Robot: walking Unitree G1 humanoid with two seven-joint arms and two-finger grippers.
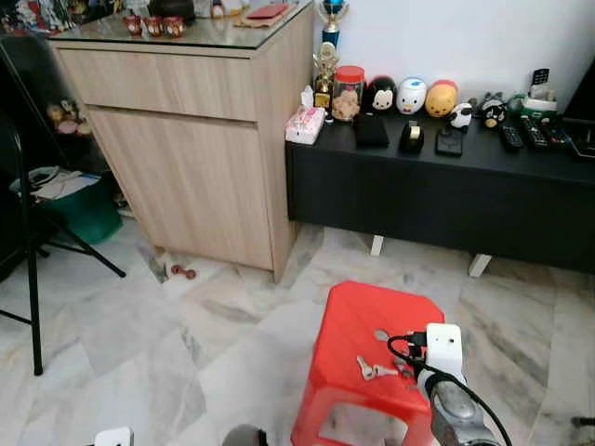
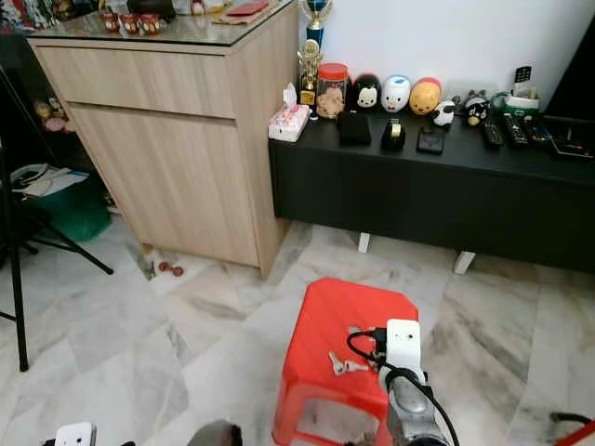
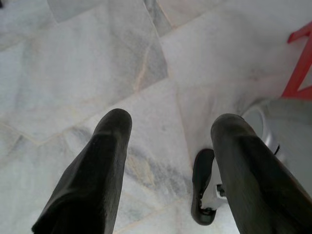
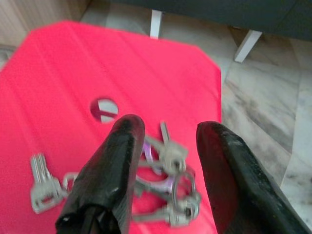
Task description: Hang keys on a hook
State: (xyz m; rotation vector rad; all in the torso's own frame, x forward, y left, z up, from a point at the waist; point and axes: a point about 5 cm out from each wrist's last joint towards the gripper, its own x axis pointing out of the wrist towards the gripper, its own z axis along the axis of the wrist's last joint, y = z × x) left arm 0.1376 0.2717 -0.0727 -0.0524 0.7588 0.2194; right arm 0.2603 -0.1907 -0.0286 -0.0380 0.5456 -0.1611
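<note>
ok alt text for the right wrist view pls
The right tool hangs open just above a bunch of keys lying on a red plastic stool, its two black fingers straddling the key ring. Beyond the stool are a marble floor and white furniture legs.

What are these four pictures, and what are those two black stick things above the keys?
A walking robot took them. The two wide pictures come from cameras in its head, looking down at the room. The other two come from cameras on its wrists, looking along its fingers. Those black sticks are the fingers of its right hand, spread open just above a bunch of keys. The keys lie on a red stool; nothing is held yet. From the head you see the silver right arm reaching over the stool. The left hand hangs open over the marble floor. Behind stand a wooden cabinet and a low black shelf with toys.
</note>
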